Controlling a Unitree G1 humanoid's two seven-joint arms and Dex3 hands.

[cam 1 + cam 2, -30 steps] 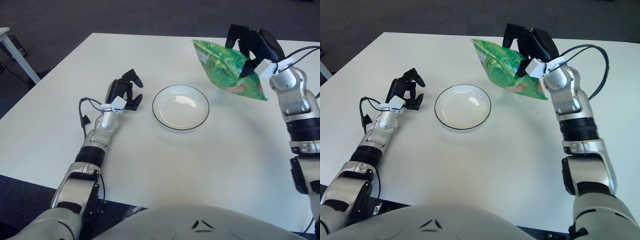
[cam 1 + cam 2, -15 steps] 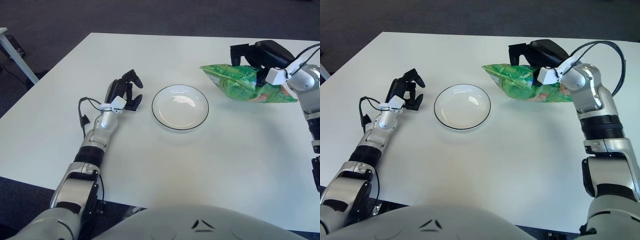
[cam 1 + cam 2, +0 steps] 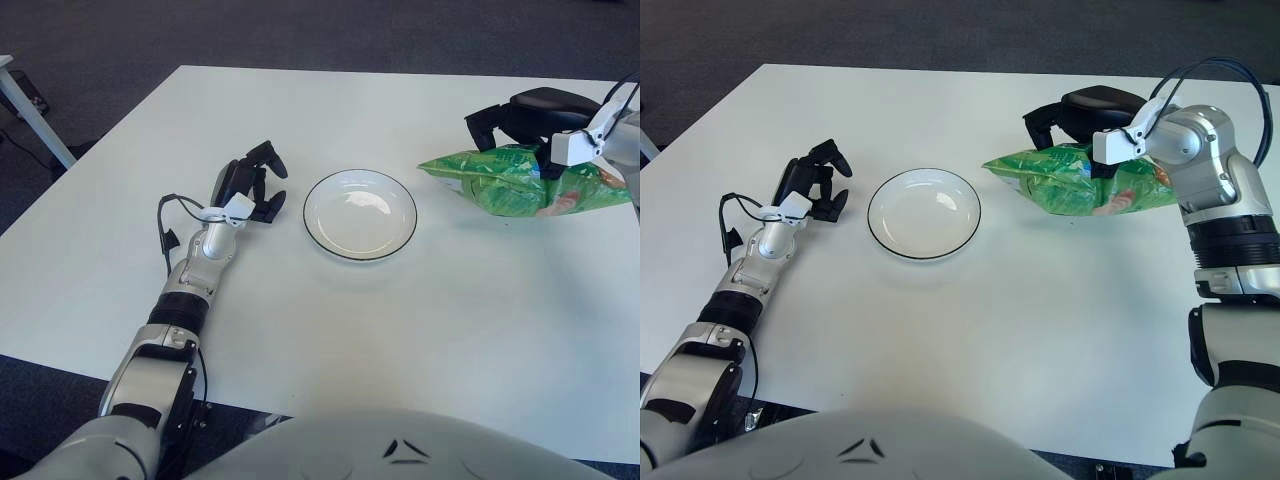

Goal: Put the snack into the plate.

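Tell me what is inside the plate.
Nothing: the plate shows only bare white. The snack is to its right, gripped by the right hand. The left hand shows left of the plate.

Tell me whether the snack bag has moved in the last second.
Yes. The snack bag, held by the right hand, dropped lower and swung flat, drifting rightward away from the plate.
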